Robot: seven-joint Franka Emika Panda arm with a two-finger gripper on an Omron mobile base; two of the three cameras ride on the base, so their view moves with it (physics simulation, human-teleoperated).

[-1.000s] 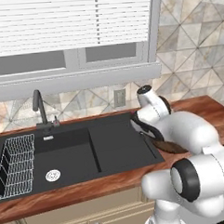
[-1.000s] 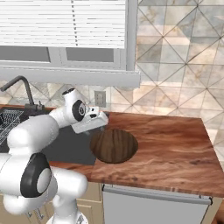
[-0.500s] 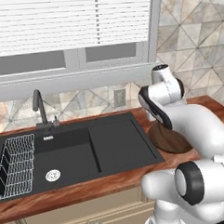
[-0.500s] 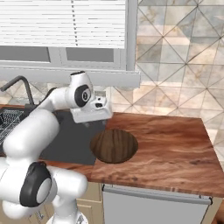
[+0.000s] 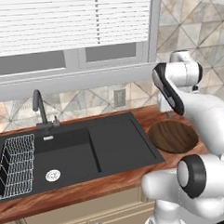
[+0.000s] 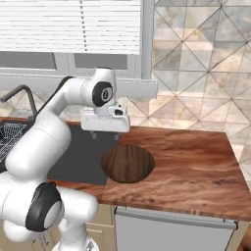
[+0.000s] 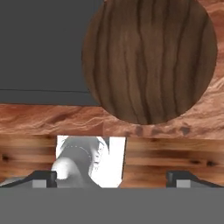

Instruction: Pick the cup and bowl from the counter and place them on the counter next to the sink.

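Now the arm has gone up. A moment ago the claw (image 6: 105,135) was down low, right at the back edge of the round brown wooden dish (image 6: 127,163). It has since lifted away and hangs in the air above the front edge of the counter (image 6: 196,166), away from the wall. Its two fingers stand wide apart and there is nothing between them. From the hand camera you look down on the wooden dish, and it lies flat and still, with nothing touching it. The dish sits on the counter just beside the right edge of the black sink (image 5: 88,152), so close that the two seem to touch. It has not moved while the arm went up. I think this dish is the bowl, though from above it looks very flat, so I cannot be sure. If it is the bowl, then it has been let go in the right place, and that part of the job looks done. Where the cup is, I cannot tell. I would guess the arm is pulling back, either to go and get the cup or because both things are already put down.
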